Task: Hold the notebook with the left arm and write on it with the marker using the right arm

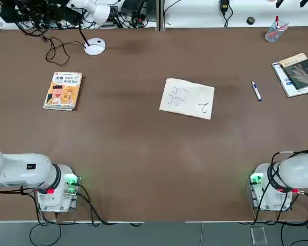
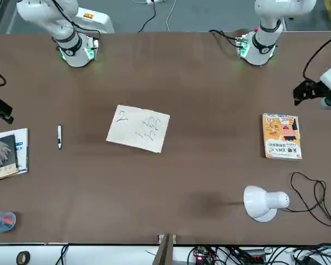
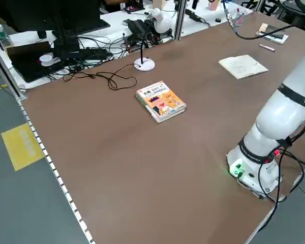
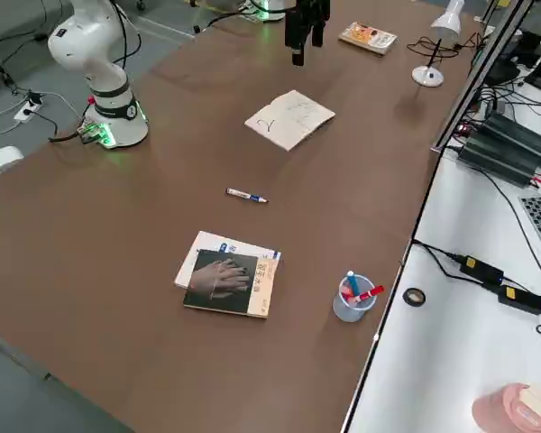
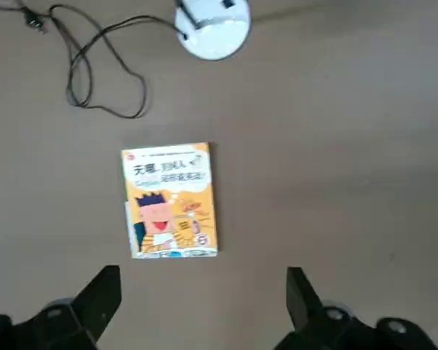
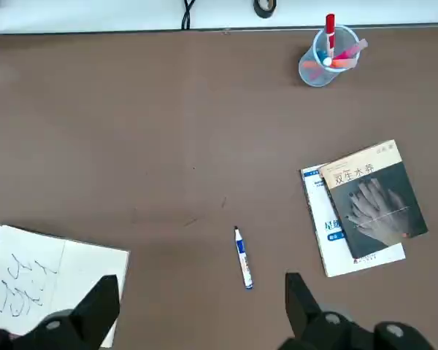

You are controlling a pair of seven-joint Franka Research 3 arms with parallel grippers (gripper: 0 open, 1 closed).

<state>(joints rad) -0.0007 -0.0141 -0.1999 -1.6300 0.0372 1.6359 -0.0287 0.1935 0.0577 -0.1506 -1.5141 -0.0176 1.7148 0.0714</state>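
Trouble I foresee: with both my claws hanging wide and empty, my right claw [image 6: 197, 310] could nudge the thin marker [image 6: 242, 259] rolling, and the unpinned notebook [image 1: 188, 98] would slide.

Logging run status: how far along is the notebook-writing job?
Nothing done: the notebook lies unheld, though already scribbled on. Nothing in hand: left gripper hangs open high over the orange book, right gripper open above the marker. Left: pin, pick, write.

a robotics lab: long brown table [image 1: 143, 154], bench of tangled cables [image 3: 99, 48], taped floor.
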